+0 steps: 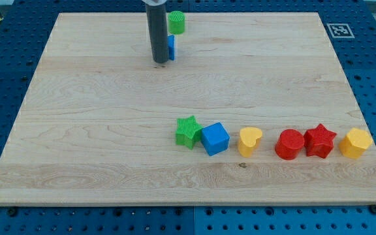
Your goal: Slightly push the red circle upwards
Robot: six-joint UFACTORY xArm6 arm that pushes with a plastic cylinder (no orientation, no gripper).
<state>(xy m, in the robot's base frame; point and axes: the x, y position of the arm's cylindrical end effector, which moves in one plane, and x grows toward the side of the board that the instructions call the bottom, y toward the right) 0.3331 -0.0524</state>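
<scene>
Red circle (290, 144) sat low on the bench (96, 130), toward the view's right, in a row of blocks strung along the lower part of the board. It touched the red star (320, 140) on its right, with a yellow hexagon-like block (356, 142) just beyond that. To its left, with a small gap, stood a yellow heart (249, 141), then a blue cube (215, 138) pressed against a green star (188, 131).

The tool here was only a plain dark rod, with nothing to open, close or clamp; its tip (160, 62) rested near the view's top, well apart from the red circle and from the whole row. Just beside the rod stood a blue block (171, 47), partly hidden behind it so its shape could not be made out, and a green block (176, 22) a little further up.

From where I stood, the trouble lay in the approach. To push upward, the tip would have to get below the red circle, and a straight run down could clip the yellow heart or the blue cube. Since the red star leaned on the circle, an off-centre shove might drag the star along or spin the circle sideways. Too long a stroke would also overshoot a "slight" push.
</scene>
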